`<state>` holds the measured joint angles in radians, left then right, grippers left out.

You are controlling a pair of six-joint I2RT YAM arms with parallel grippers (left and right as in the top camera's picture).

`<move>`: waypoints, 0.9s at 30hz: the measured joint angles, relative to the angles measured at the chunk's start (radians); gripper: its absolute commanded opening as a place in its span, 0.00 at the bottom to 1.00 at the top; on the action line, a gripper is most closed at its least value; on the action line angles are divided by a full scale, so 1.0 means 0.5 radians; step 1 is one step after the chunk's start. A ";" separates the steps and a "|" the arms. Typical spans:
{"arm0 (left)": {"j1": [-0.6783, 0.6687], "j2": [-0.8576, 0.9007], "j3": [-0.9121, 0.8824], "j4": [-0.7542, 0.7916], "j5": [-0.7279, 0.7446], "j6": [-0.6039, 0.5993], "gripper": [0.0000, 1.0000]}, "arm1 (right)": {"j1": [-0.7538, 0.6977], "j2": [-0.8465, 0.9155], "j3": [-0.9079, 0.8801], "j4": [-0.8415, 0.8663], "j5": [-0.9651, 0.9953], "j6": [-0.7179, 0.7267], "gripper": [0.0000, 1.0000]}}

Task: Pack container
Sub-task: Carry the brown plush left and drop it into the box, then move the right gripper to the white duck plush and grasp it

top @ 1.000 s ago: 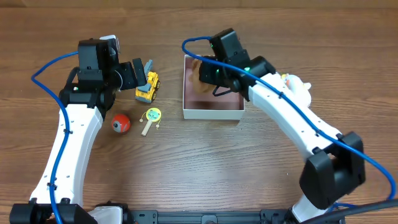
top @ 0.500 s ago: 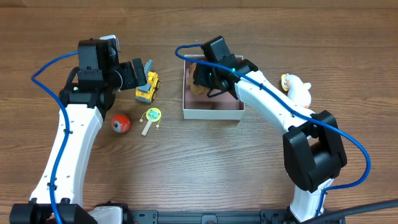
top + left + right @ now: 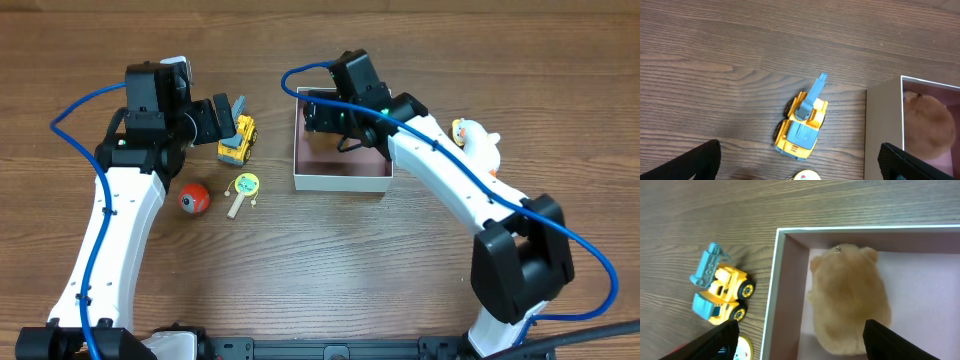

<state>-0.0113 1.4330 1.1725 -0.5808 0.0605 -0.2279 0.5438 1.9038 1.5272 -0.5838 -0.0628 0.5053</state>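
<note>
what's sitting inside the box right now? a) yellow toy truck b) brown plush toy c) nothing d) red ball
B: the right wrist view shows a brown plush toy lying on the pink floor of the container, while the yellow toy truck and the red ball sit outside it.

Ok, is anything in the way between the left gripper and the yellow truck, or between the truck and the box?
Nothing visible. The left gripper is open and faces the yellow truck with nothing between them. Only bare table separates the truck from the container; a brown plush lies inside near one wall.
</note>
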 measured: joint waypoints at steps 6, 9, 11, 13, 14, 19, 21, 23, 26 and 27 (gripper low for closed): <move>0.000 0.000 0.000 0.000 0.000 0.000 1.00 | -0.025 -0.030 0.001 -0.089 -0.003 -0.020 0.82; 0.000 0.000 0.000 0.000 0.000 -0.001 1.00 | -0.146 -0.166 0.001 -0.240 -0.014 -0.027 0.88; 0.000 0.000 0.000 0.000 0.000 0.000 1.00 | -0.329 -0.352 0.001 -0.365 -0.023 -0.031 0.90; 0.000 0.000 0.000 0.000 0.000 -0.001 1.00 | -0.606 -0.558 0.011 -0.471 -0.019 -0.053 0.90; 0.000 0.000 0.000 0.000 0.000 -0.001 1.00 | -0.764 -0.646 0.024 -0.532 -0.015 -0.079 0.90; 0.000 0.000 0.000 -0.001 0.001 -0.001 1.00 | -1.418 -0.737 0.057 -0.844 0.022 -0.298 0.89; 0.000 0.000 0.000 0.000 0.000 -0.001 1.00 | -1.553 -0.622 0.024 -0.868 0.018 -0.397 0.88; 0.000 0.000 0.000 0.000 0.000 0.000 1.00 | -1.627 -0.495 -0.027 -0.871 0.007 -0.486 0.88; 0.000 0.000 0.000 0.000 0.000 -0.001 1.00 | -1.643 -0.293 -0.101 -0.885 -0.021 -0.601 0.88; 0.000 0.000 0.000 0.000 0.000 0.000 1.00 | -1.633 -0.224 -0.109 -0.883 -0.027 -0.635 0.88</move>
<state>-0.0113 1.4330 1.1725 -0.5808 0.0605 -0.2279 -0.2729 1.7920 1.4727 -1.0256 -0.0765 0.1879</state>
